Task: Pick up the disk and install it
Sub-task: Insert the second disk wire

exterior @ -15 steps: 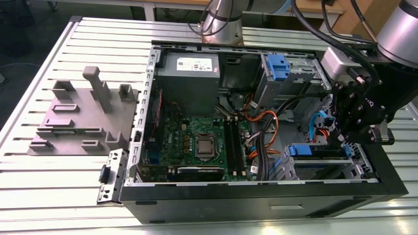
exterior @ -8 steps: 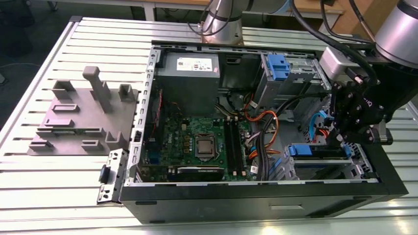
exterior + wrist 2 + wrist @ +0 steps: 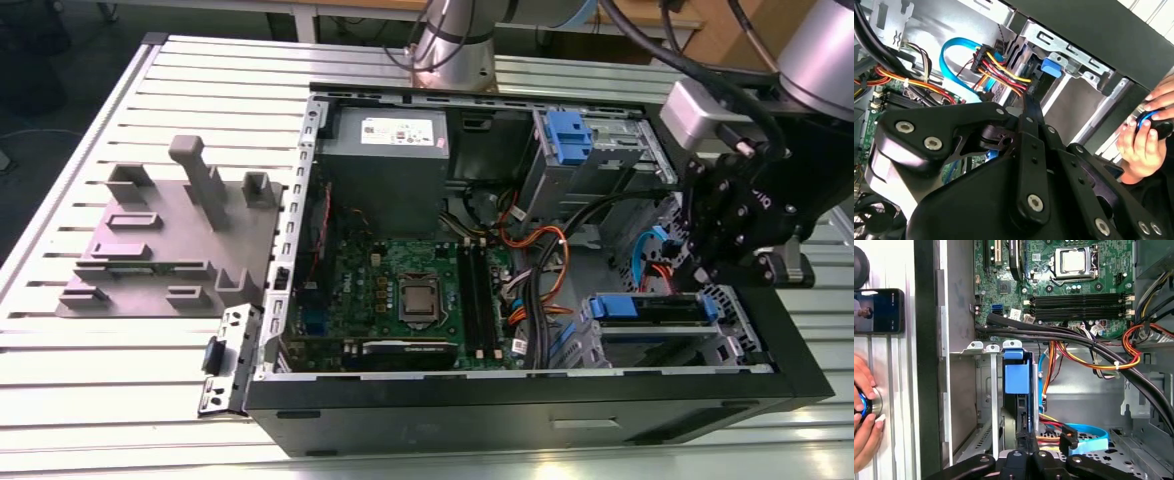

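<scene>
Gripper [image 3: 703, 262] hangs over the drive-bay corner of the open PC case [image 3: 534, 400], on the exterior view's right, just above the bay. Disk [image 3: 647, 308] sits in that lower bay, blue rail facing up; in the first wrist view it stands edge-on in the metal cage, blue latch [image 3: 1016, 375] on its end, directly ahead of the claw. The claw is shut; can't tell whether it grips anything. A person's hand [image 3: 865, 412] rests on a knob beside the case
</scene>
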### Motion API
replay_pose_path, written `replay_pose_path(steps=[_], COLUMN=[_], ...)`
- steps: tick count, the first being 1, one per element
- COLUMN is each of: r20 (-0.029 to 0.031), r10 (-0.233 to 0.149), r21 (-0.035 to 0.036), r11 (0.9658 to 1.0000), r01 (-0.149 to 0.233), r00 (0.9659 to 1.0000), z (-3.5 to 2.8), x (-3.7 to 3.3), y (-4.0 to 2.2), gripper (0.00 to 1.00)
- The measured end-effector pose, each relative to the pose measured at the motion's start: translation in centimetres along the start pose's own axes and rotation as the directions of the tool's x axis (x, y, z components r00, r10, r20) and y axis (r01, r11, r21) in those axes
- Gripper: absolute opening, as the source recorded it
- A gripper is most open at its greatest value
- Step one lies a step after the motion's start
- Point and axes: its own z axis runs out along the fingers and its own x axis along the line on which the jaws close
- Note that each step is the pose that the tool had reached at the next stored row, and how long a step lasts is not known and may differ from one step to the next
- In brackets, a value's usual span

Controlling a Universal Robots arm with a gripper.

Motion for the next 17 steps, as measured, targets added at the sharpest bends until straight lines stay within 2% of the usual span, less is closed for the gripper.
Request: replay_pose_path(steps=[3, 6, 12, 17], r20=[-0.0002, -0.0001, -0.0003, 0.0000], r10=[0.000, 0.000, 0.000, 0.000], r21=[0.0000, -0.0001, 0.0000, 0.0000], r11=[1.0000, 1.0000, 1.0000, 1.0000], r01=[0.000, 0.000, 0.000, 0.000], r00=[1.0000, 1.0000, 1.0000, 1.0000], z=[-0.35, -0.40, -0.45, -0.79], x=[0.05, 0.05, 0.09, 0.00], y=[-0.01, 0.10, 0.69, 0.71], gripper=[0.11, 0.11, 0.11, 0.11])
